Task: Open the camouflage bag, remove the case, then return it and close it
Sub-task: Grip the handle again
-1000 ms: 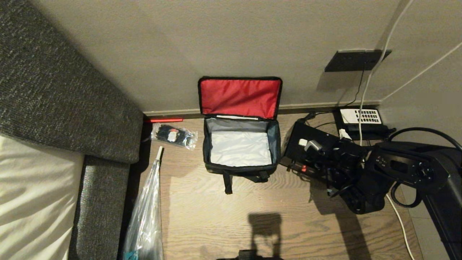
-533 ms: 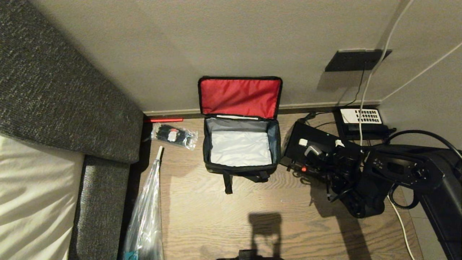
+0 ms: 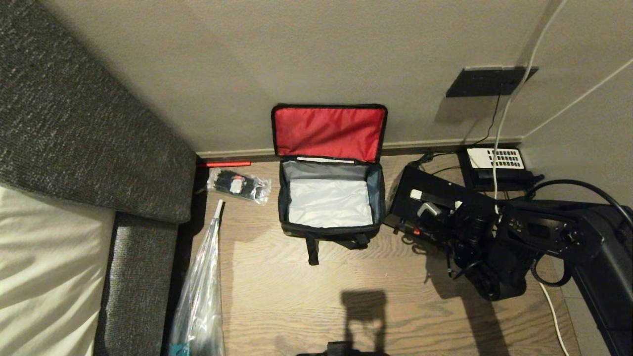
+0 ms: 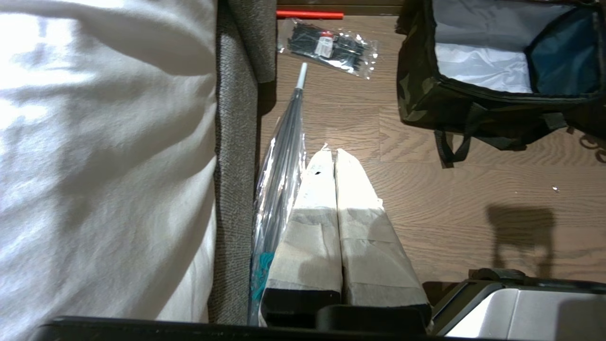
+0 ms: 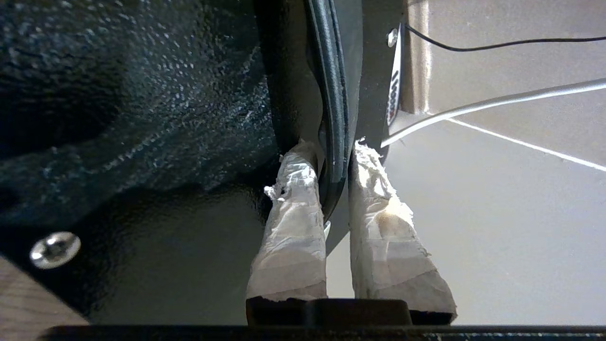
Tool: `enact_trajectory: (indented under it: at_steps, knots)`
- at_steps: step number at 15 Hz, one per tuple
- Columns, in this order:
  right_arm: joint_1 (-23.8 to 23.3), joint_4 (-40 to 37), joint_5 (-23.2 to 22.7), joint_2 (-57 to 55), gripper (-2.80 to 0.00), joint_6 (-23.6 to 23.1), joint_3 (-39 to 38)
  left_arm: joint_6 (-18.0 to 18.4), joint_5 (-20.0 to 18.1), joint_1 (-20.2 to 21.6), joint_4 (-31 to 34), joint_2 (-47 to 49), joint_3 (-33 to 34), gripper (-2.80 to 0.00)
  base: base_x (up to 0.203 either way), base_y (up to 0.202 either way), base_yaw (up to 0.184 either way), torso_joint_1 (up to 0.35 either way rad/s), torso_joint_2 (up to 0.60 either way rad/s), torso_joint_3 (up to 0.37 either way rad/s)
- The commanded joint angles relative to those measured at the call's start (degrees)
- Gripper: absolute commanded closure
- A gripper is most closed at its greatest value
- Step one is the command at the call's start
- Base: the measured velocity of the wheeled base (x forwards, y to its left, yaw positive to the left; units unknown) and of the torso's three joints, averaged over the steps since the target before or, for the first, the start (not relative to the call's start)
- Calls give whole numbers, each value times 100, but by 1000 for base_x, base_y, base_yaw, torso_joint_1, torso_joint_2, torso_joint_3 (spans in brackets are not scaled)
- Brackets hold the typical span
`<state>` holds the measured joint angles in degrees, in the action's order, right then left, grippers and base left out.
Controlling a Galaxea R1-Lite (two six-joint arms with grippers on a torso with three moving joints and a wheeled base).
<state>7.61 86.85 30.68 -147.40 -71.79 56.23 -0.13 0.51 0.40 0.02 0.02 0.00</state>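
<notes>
The camouflage bag stands open on the wooden floor. Its red-lined lid leans back on the wall, and the silvery inside holds nothing. Its camouflage side shows in the left wrist view. The black case lies just right of the bag. My right gripper is shut on it. In the right wrist view the taped fingers pinch the black handle of the case. My left gripper hangs shut and empty over the floor beside the sofa.
A grey sofa fills the left. A clear packet of black ties, a red stick and a long clear-wrapped thing lie left of the bag. A telephone, cables and a wall panel are behind the case.
The right gripper's fingers have closed onto the handle of the case, and the wrist has shifted slightly. The bag and the left arm have not moved.
</notes>
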Motion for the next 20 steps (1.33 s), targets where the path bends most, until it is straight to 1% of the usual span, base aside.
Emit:
enact_trajectory:
  at_steps: [1, 6, 10, 16, 20]
  knots:
    - [4, 81, 17, 307, 0, -30, -72, 4, 2, 4, -2, -11, 9, 0, 0, 0, 0, 0, 0, 0]
    - [-22, 81, 17, 1302, 0, -74, -276, -4, 2, 4, -2, -2, 9, 0, 0, 0, 0, 0, 0, 0]
    - [-48, 81, 8, 1942, 0, -218, -518, -4, 2, 4, -2, -2, 9, 0, 0, 0, 0, 0, 0, 0]
    - [14, 81, 8, 2734, 0, -664, -800, 5, 2, 4, -2, -2, 9, 0, 0, 0, 0, 0, 0, 0]
    - [145, 81, -14, 3108, 0, -772, -785, -3, 2, 4, -2, -2, 9, 0, 0, 0, 0, 0, 0, 0]
